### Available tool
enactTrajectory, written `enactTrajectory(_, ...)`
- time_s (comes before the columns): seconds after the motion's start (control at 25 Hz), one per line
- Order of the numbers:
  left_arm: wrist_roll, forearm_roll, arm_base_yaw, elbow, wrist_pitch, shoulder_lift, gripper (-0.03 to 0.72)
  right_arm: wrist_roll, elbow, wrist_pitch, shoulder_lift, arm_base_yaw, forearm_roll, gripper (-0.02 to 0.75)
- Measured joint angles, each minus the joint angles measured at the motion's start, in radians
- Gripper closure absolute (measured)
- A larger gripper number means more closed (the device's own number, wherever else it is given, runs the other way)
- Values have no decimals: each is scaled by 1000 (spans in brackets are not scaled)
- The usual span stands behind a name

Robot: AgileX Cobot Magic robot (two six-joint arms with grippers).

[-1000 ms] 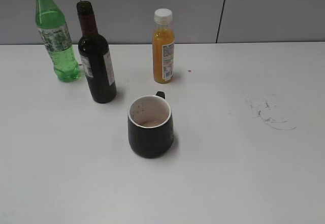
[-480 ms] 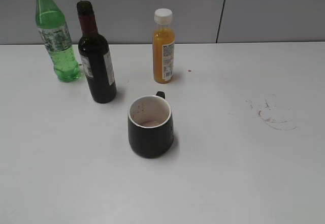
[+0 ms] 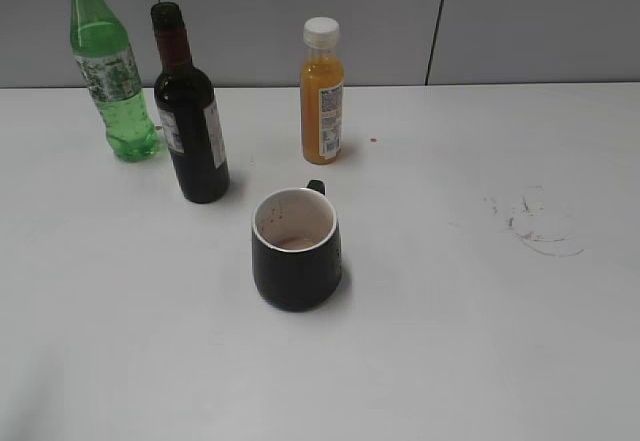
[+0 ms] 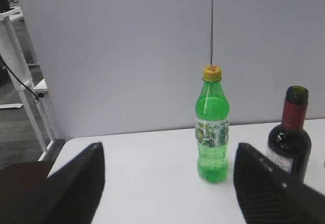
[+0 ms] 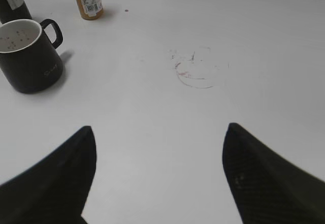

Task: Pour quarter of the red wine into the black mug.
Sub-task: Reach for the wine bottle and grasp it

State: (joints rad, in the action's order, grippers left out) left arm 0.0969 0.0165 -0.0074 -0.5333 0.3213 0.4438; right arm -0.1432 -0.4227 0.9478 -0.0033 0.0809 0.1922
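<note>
The red wine bottle (image 3: 192, 121) stands upright at the back left, dark glass with a red foil neck and no cap. It also shows at the right edge of the left wrist view (image 4: 290, 137). The black mug (image 3: 296, 249) with a white inside stands at the table's middle, handle to the back; it also shows at the left of the right wrist view (image 5: 29, 55). My left gripper (image 4: 167, 163) is open and empty, well short of the bottles. My right gripper (image 5: 160, 142) is open and empty, right of the mug. Neither gripper shows in the exterior view.
A green plastic bottle (image 3: 108, 71) with a yellow cap stands left of the wine and shows in the left wrist view (image 4: 212, 127). An orange juice bottle (image 3: 322, 96) with a white cap stands behind the mug. Reddish scribble stains (image 3: 535, 229) mark the white table at the right.
</note>
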Motion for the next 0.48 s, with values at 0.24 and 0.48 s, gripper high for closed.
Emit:
enactTrajectory(0.24,0,-7,-4,53,-251,245,99,-1,0,0,0,0,1,152)
enactTrajectory(0.48,0,-7,-106,200,-605,436,99,-1,0,0,0,0,1,152)
